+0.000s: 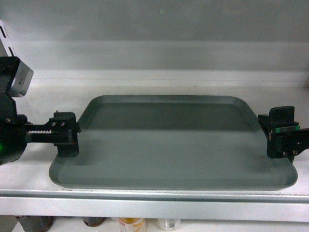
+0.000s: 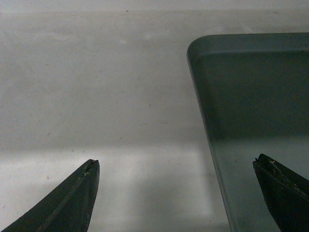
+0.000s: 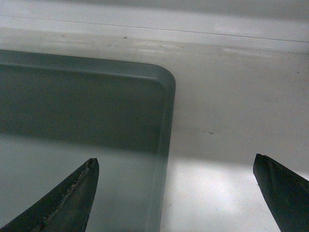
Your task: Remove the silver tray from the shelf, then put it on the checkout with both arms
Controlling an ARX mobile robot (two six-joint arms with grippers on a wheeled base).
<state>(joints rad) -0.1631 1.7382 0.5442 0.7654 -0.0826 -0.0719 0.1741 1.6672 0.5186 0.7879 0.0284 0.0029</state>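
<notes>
Silver tray (image 1: 169,145): large, flat, rectangular, matte grey-silver, rounded corners, low raised rim. Lying flat and empty on the shelf (image 1: 145,195), long side parallel to the pale front lip, near edge just behind that lip. Far half in shadow, near half in brighter light. Shelf: white painted board, faintly scuffed, running back to a white rear wall. In the left wrist view, far left corner (image 2: 203,46) resting on the board; in the right wrist view, far right corner (image 3: 161,79) likewise.

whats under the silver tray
The silver tray lies flat on the white shelf. The board directly beneath it is covered, so nothing there can be seen.
</notes>
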